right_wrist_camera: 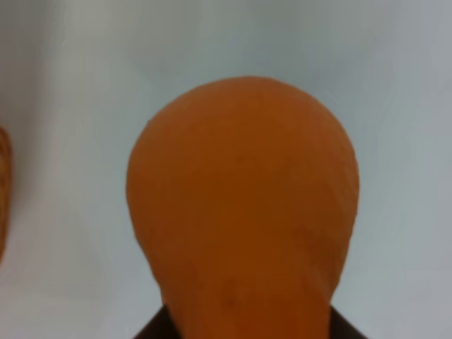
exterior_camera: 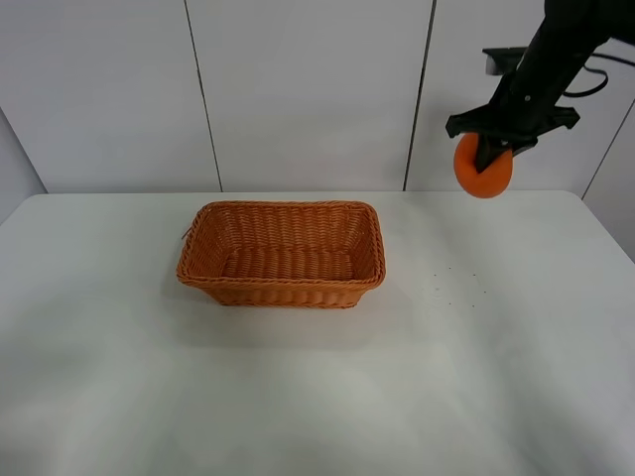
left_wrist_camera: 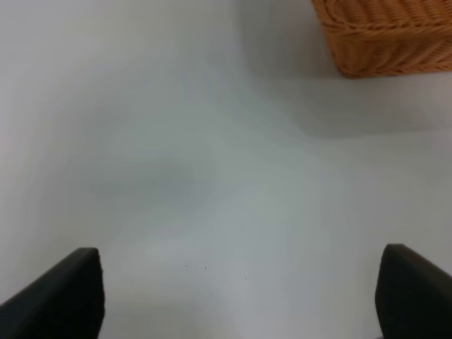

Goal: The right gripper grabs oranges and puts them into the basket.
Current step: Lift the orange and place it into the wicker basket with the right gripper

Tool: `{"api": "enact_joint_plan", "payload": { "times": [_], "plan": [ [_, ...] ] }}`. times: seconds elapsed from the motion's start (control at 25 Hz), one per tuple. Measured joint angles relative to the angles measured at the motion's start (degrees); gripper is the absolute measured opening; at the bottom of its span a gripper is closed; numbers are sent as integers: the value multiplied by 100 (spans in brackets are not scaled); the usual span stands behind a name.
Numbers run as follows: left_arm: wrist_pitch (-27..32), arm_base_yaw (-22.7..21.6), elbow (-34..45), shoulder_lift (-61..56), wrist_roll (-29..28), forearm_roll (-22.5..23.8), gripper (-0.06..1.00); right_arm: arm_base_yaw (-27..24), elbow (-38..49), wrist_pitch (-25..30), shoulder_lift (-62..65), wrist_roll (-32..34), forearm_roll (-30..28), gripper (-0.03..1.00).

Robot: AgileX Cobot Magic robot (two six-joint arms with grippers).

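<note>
Holding: the right hand [exterior_camera: 486, 157] is clamped on the orange [exterior_camera: 494, 178], high above the desk [exterior_camera: 298, 397].
Orange: in the air, off to the right of the basket [exterior_camera: 281, 290] and well apart from it; it fills most of the right wrist view.
Other side: the left hand [left_wrist_camera: 240, 300] has its fingers [left_wrist_camera: 63, 296] spread wide, gripping nothing, over the desk near a basket corner.
</note>
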State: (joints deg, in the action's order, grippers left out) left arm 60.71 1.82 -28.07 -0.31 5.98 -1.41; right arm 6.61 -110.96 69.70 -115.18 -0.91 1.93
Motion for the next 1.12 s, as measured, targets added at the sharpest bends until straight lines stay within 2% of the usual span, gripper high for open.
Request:
{"api": "enact_joint_plan", "payload": {
  "times": [0.36,0.48,0.84,1.0,1.12],
  "plan": [
    [0,0,0,0,0,0,88,122,-148,52,454,0,-15,11],
    [0,0,0,0,0,0,88,510,-148,52,461,0,-27,11],
    [0,0,0,0,0,0,88,2302,-148,-179,222,0,-193,11],
    [0,0,0,0,0,0,88,2778,-148,-610,-296,-20,-193,11],
    [0,0,0,0,0,0,88,2915,-148,-1047,-766,-24,-193,11]
  ]
}}
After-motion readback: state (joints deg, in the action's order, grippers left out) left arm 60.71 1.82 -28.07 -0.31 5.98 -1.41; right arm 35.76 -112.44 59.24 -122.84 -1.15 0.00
